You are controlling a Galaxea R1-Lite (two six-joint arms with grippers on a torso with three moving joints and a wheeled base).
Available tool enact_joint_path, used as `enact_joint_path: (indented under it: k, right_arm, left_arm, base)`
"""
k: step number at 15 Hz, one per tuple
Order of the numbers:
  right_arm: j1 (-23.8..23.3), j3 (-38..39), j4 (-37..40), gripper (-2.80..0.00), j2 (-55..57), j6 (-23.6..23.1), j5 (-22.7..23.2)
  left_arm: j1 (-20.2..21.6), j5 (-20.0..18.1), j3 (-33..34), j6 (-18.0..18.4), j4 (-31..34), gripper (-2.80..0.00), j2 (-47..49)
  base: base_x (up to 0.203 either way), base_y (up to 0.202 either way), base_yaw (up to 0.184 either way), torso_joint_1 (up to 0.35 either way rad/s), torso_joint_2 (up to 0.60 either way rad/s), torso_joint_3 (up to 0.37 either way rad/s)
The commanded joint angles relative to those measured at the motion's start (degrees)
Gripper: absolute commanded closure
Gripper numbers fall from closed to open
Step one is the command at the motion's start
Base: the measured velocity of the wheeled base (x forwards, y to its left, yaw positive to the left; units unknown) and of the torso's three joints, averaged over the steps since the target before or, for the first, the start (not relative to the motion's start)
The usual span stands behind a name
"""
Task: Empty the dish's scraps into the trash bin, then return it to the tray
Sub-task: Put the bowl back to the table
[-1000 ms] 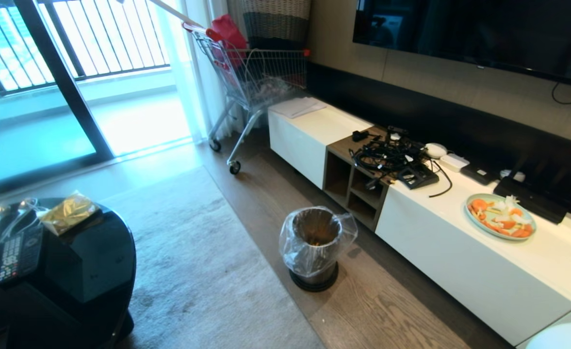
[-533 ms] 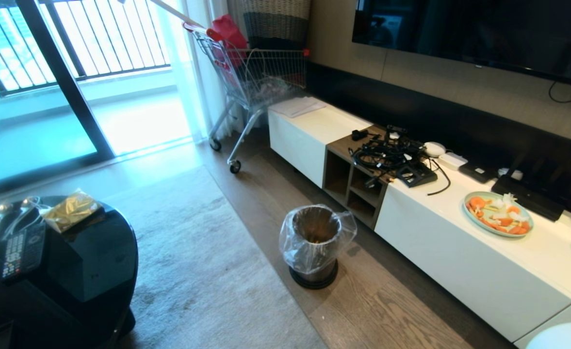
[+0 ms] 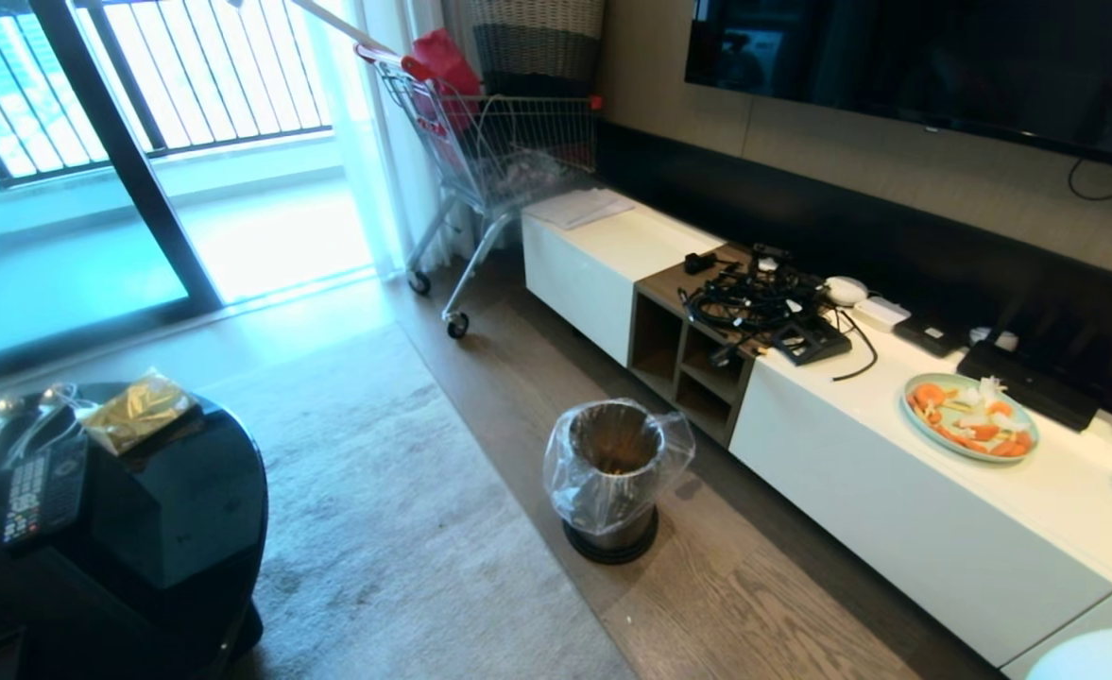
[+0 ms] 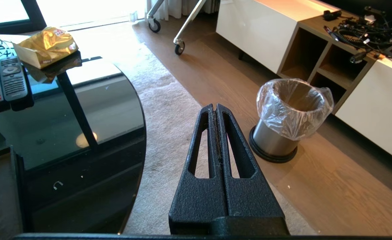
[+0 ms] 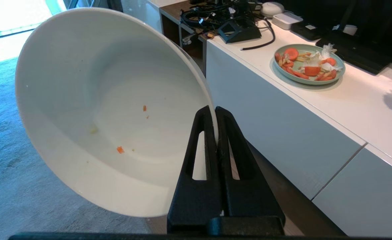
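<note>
My right gripper (image 5: 214, 108) is shut on the rim of the dish (image 5: 99, 110), a deep glossy white bowl held tipped on its side. Only a few tiny orange and pale crumbs of scraps (image 5: 120, 149) cling inside it. In the head view just a white curved part of the dish (image 3: 1099, 658) shows at the bottom right corner. The trash bin (image 3: 612, 472), shiny steel with a clear bag liner, stands on the wooden floor in front of the cabinet. My left gripper (image 4: 214, 106) is shut and empty, hanging above the carpet beside the trash bin (image 4: 290, 113). The tray is partly in view at the lower left.
A pale-green plate (image 3: 971, 420) of orange and pale food sits on the long white cabinet (image 3: 896, 501), past a tangle of cables (image 3: 763, 307). A black glass table (image 3: 159, 529) with remotes stands at the left. A shopping cart (image 3: 489, 151) and a woven basket (image 3: 537, 42) are at the back.
The whole head view has shifted slightly, so the camera moved a little. The bin, plate and both grippers hold as they were.
</note>
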Motion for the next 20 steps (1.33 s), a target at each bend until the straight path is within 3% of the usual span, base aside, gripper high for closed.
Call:
enact_joint_path:
  k: [1,20]
  right_arm:
    - [0.01,0.0,0.04,0.0,0.05,0.05,0.04]
    - [-0.06,0.0,0.02,0.0,0.05,0.33,-0.05]
  left_arm:
    - [0.0,0.05,0.0,-0.07,0.01,0.0,-0.02]
    - [0.0,0.05,0.0,-0.07,0.01,0.0,-0.02]
  base:
    - [0.003,-0.003,0.078,-0.006,0.01,0.001]
    - [0.001,-0.008,0.164,0.003,0.0,0.003]
